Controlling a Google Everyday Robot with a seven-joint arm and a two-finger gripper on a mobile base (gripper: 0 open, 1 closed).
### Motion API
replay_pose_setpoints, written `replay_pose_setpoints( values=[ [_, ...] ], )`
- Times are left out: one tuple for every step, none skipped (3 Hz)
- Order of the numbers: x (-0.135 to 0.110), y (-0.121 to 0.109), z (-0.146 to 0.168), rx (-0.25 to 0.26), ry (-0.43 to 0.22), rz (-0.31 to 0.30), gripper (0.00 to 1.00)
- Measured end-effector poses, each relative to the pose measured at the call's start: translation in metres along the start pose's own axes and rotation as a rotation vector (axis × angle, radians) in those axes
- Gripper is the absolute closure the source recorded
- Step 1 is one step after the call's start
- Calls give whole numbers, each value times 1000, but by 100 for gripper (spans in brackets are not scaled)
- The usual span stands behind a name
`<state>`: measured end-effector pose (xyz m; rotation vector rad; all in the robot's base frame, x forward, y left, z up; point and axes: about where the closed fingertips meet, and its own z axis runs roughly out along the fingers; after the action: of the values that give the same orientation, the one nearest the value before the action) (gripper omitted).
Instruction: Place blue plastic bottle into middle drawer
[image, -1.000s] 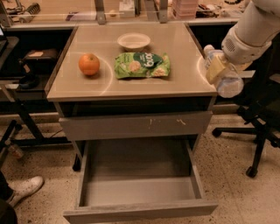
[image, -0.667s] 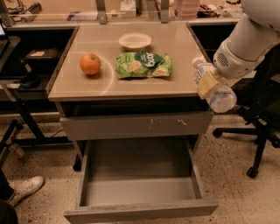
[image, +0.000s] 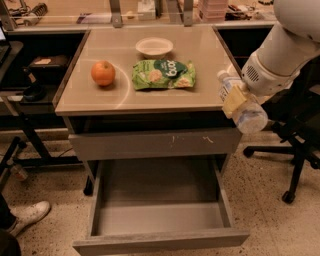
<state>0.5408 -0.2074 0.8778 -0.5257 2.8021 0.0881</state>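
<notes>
Off the table (image: 100, 47) edge, gripper (image: 235, 100) lower than before, jaws clamping blue plastic bottle (image: 251, 118), middle drawer (image: 160, 239) open.

**Clearance Around the Open Drawer**

The middle drawer (image: 160, 185) stands open, and its floor can be reached from above and from the front. The scratched drawer front (image: 155, 143) bounds the opening at the rear. The tool (image: 235, 100), clamped on the blue plastic bottle (image: 248, 117), hangs in free air just off the right edge of the worktop (image: 210, 55). An office chair (image: 295, 145) stands near on its right. An orange (image: 103, 73), a snack bag (image: 164, 74) and a bowl (image: 154, 47) occupy the worktop.
</notes>
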Motion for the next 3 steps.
replay_pose_setpoints(
  values=[
    [4,37,13,-61,-17,-16,100],
    [6,70,33,-131,-25,-33,100],
    [31,117,38,-241,8,-59,100]
  ],
)
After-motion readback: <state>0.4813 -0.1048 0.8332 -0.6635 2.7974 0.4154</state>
